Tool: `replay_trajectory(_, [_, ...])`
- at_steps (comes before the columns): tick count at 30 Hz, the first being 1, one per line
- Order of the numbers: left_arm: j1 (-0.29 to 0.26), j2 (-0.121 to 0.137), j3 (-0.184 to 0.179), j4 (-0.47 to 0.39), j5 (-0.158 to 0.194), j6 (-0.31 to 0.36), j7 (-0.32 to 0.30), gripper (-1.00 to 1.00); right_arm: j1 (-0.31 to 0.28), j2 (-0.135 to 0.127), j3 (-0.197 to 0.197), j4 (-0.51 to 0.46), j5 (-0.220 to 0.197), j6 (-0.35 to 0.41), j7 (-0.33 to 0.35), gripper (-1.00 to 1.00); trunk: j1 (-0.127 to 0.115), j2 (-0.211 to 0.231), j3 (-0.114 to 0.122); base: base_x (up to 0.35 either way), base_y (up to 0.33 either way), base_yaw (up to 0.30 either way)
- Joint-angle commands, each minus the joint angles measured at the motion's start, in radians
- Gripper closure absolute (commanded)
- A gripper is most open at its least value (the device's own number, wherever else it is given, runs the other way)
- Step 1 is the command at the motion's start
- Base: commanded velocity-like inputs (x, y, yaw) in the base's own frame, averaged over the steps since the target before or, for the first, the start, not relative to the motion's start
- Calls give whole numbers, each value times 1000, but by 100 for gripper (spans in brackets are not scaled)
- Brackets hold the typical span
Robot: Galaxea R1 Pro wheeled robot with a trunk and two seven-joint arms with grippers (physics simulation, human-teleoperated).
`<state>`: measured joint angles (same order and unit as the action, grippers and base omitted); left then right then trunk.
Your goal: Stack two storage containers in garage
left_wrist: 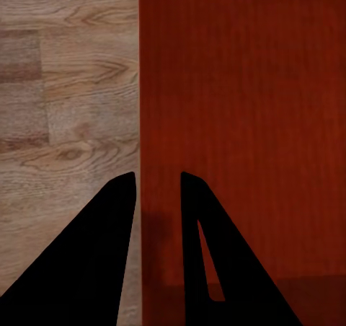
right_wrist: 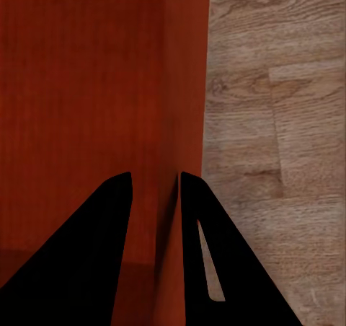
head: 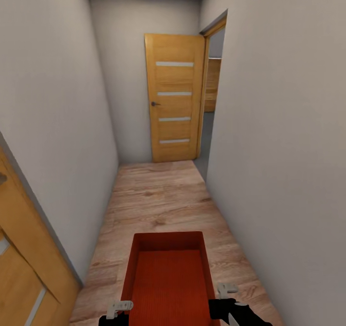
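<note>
One orange-red storage container (head: 168, 278) hangs in front of me at the bottom of the head view, above the light wood plank floor of a narrow hallway. My left gripper (head: 120, 307) is shut on its left wall, one finger inside the bin and one outside. The left wrist view has the thin wall (left_wrist: 141, 124) running down between the two black fingers (left_wrist: 108, 239). My right gripper (head: 226, 291) is shut on the right wall (right_wrist: 189, 109) in the same way. The second container is out of view.
Pale walls close in on both sides of the hallway. A wooden door (head: 175, 97) stands open at the far end, with a doorway (head: 211, 105) on the right showing grey floor beyond. Another wooden door (head: 19, 268) is close at my left.
</note>
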<state>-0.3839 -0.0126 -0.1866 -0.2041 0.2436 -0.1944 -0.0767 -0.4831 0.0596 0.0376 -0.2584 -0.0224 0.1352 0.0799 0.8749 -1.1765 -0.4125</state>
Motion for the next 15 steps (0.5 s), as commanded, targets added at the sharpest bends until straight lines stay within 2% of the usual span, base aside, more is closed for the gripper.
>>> replay_trajectory(1, [-1,16,-7,-1,10,-28,3,100,0,-1,11,2,1,6,0,100,1,-1,-1,341,0,0])
replay_trajectory(15, [-1,16,-7,-1,10,-28,3,100,0,-1,11,3,1,6,0,100,1,-1,-1,341,0,0])
